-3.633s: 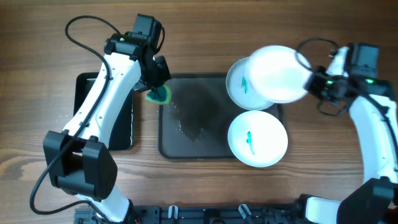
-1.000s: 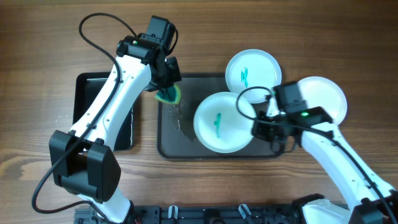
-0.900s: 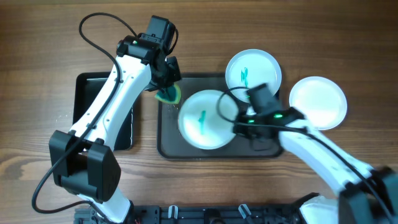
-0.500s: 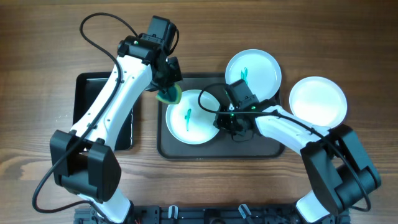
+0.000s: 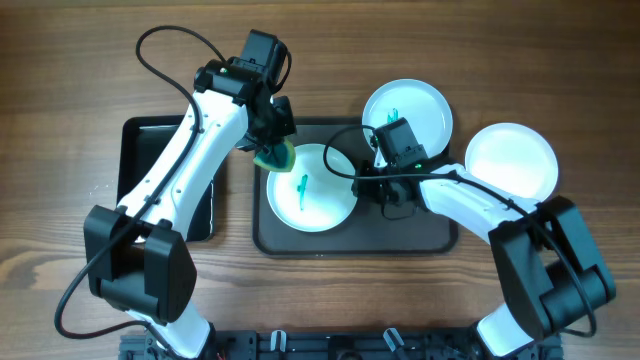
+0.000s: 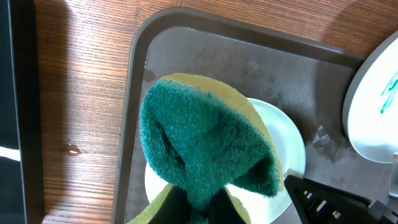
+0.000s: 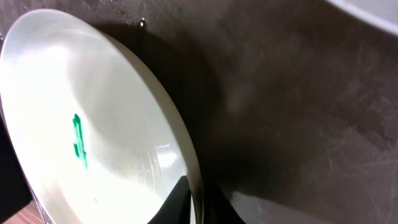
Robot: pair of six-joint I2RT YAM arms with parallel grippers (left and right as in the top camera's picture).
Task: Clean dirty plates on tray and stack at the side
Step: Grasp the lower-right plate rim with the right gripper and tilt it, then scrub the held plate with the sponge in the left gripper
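Item: smeared plate (image 5: 311, 188), which we have dragged across to the left end of the tray (image 5: 420, 236); the right tool (image 7: 191, 196) pinches its rim. Sponge (image 6: 205, 149), clamped in the left tool (image 6: 198, 204), over its far edge. We judge wiping next.

No text, label, brand, number or sign can be read in any view; the teal marks (image 5: 303, 187) on the plates (image 5: 325, 205) are smears, not writing.
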